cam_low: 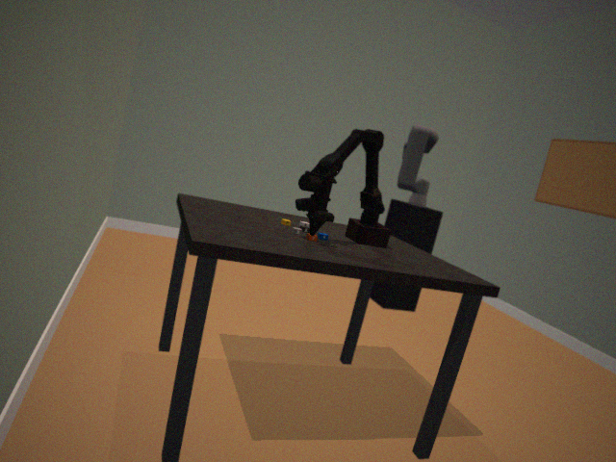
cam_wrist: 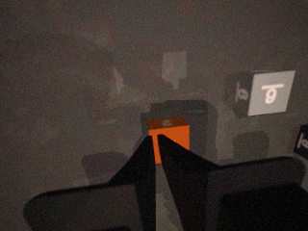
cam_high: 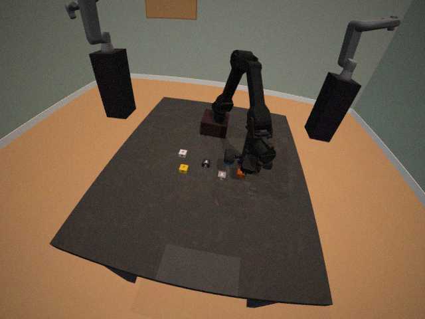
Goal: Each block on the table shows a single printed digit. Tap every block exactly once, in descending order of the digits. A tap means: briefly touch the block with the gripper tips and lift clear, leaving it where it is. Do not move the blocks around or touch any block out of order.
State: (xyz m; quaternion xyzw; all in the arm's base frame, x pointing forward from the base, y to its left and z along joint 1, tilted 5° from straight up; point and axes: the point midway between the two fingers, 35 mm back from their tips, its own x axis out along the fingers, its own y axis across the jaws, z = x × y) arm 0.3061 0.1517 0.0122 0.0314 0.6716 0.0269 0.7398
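My gripper (cam_high: 243, 171) (cam_low: 312, 233) (cam_wrist: 155, 140) is shut with nothing between its fingers. Its tips are at the top of the orange block (cam_high: 240, 174) (cam_low: 312, 238) (cam_wrist: 180, 137) and hide part of it; contact is hard to tell. The grey block (cam_high: 221, 175) (cam_low: 297, 230) (cam_wrist: 281, 103), with a barred 6 or 9, lies beside it. The blue block (cam_low: 323, 236) is mostly hidden behind the gripper in the top view. The black block (cam_high: 206, 163) (cam_wrist: 302, 141), yellow 7 block (cam_high: 183, 168) (cam_low: 286, 221) and white block (cam_high: 182, 153) stand farther left in the top view.
The arm's dark red base (cam_high: 214, 128) (cam_low: 367, 233) stands on the dark table (cam_high: 192, 212) (cam_low: 239, 233), behind the blocks in the top view. Two grey arms on black pedestals (cam_high: 113, 86) (cam_high: 331, 107) stand off the table.
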